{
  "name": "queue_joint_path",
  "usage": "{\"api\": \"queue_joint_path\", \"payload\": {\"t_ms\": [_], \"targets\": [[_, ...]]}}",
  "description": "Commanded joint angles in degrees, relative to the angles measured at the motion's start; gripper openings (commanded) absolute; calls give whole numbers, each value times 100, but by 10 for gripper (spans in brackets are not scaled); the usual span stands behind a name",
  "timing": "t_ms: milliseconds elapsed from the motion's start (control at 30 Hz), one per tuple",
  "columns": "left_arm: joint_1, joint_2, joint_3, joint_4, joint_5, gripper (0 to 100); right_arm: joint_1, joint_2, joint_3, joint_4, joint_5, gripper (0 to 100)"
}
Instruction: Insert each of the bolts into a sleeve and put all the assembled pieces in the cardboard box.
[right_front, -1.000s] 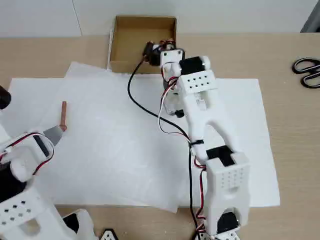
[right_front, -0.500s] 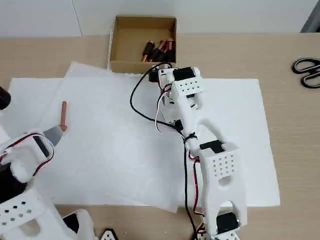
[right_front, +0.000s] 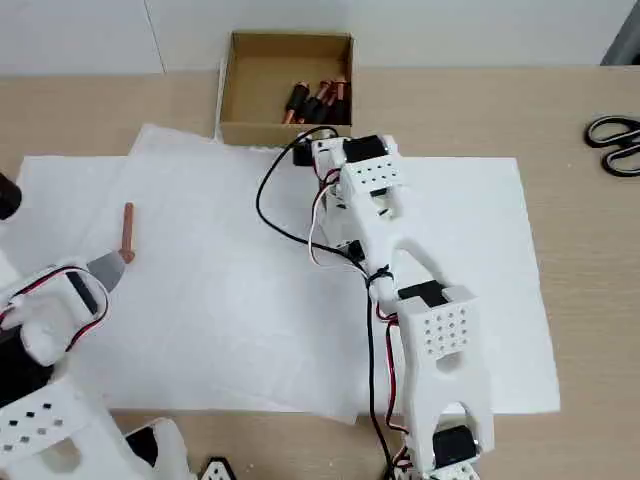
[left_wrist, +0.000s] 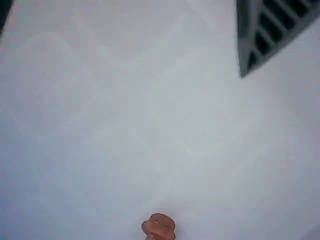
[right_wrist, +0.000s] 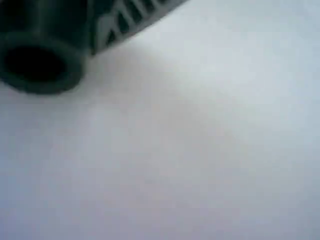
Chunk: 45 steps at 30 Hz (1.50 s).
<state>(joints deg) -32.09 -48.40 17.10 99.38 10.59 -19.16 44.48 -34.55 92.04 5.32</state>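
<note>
Near the left jaws, a lone bolt (right_front: 127, 230) lies bare on the white sheet (right_front: 230, 300), wanting pickup and a sleeve; assembled pieces (right_front: 318, 98) rest in the cardboard box (right_front: 255, 80), right jaws just outside it; whether either pair is open, I cannot tell.

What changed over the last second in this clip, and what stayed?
The right arm pulled back from over the cardboard box toward its base; its end now hangs over the white sheet just short of the box, which uncovers the assembled pieces inside. The loose bolt, the left arm and the scissors stayed put.
</note>
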Motion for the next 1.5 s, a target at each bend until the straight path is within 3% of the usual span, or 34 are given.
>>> {"api": "queue_joint_path", "payload": {"t_ms": [0, 167, 300, 467, 800, 1000, 1367, 1467], "targets": [[9, -44, -13, 88, -18, 299, -31, 4, 35, -40, 70, 25], [18, 62, -13, 79, -62, 299, -4, -4, 18, -57, 79, 6], [273, 624, -207, 70, -527, 291, -4, -4, 18, -13, 79, 6], [510, 2031, -848, -149, -703, 247, -4, -66, 18, -40, 79, 7], [580, 5046, -1938, -1301, -976, 247, -31, -1490, 53, -31, 35, 7], [615, 6374, -2343, -1793, -967, 247, -40, -1613, 62, -57, 35, 7], [703, 7525, -2862, -2295, -958, 243, -40, -1613, 62, -75, 62, 8], [712, 7622, -2862, -2295, -958, 182, -31, -1596, 62, -136, 70, 8]]}}
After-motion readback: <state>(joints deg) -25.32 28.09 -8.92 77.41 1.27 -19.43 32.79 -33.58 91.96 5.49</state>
